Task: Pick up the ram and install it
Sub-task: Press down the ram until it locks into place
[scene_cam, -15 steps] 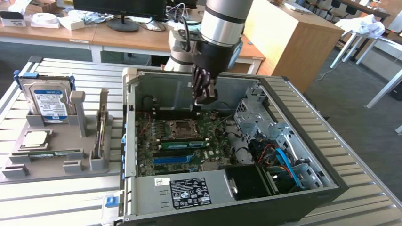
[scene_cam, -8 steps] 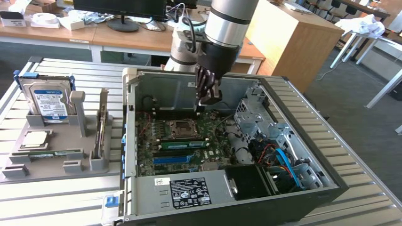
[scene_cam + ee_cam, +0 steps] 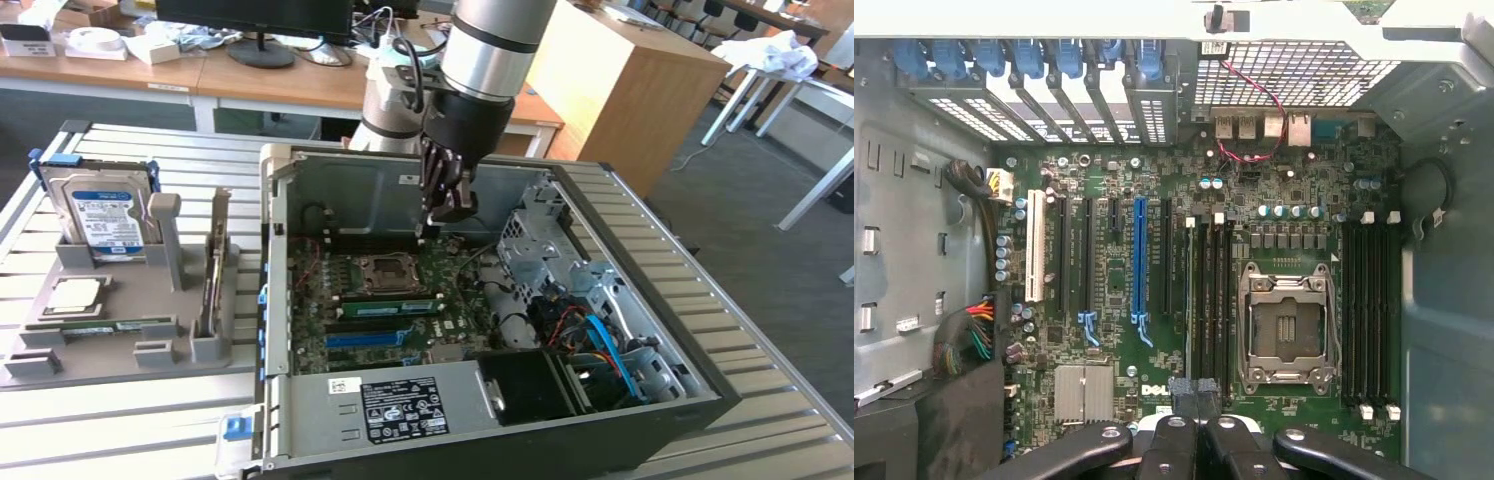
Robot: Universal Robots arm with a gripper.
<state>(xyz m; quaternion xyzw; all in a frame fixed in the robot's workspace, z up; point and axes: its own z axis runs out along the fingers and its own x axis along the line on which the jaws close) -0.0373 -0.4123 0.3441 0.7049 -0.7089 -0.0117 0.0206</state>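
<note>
A long thin green ram stick [image 3: 107,325] lies flat in the grey fixture [image 3: 94,360] at the exterior view's left. A second green stick [image 3: 387,305] stands in a motherboard slot beside the CPU socket [image 3: 383,268], inside the open computer case [image 3: 641,300]. My gripper [image 3: 433,228] hangs fingers-down inside the case, above the motherboard's far side, well apart from the fixture. In the wrist view the gripper [image 3: 1194,392] is shut with nothing between its fingertips, over the end of the black memory slots [image 3: 1209,290] next to the CPU socket [image 3: 1286,325].
The fixture also holds an upright hard drive [image 3: 104,215], a square processor [image 3: 74,297] and an upright card [image 3: 214,280]. A drive cage [image 3: 541,255], cables [image 3: 594,335] and case walls crowd the case's right side. A blue slot [image 3: 1140,260] crosses the board.
</note>
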